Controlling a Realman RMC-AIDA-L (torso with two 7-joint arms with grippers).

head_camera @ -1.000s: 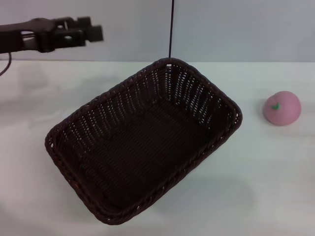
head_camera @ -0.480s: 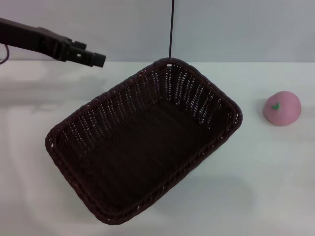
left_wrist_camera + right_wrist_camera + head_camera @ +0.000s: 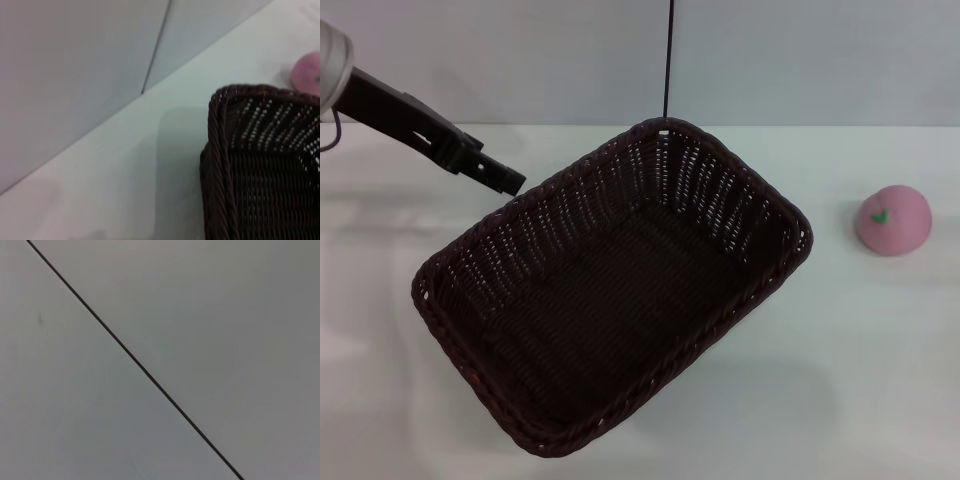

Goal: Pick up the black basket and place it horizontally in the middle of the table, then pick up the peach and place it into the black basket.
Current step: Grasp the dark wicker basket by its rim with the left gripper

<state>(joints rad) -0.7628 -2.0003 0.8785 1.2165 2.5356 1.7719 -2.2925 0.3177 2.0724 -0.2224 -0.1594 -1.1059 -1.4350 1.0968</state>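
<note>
The black basket [image 3: 720, 205] lies empty and slanted on the white table [image 3: 860, 380], one corner toward the back wall. It also shows in the left wrist view [image 3: 260, 170]. The peach [image 3: 892, 220] sits on the table to the right of the basket, apart from it; its edge shows in the left wrist view [image 3: 306, 75]. My left gripper [image 3: 508, 181] reaches in from the upper left, its tip just over the basket's far left rim. It holds nothing that I can see. My right gripper is out of view.
A grey wall with a dark vertical seam [image 3: 667, 60] stands behind the table's back edge. The right wrist view shows only that wall and seam [image 3: 135, 360]. Bare tabletop lies on both sides of the basket.
My left arm has swung down and toward the basket, its tip dropping from high at the back left to the basket's far left rim. The basket and the peach have not moved.
</note>
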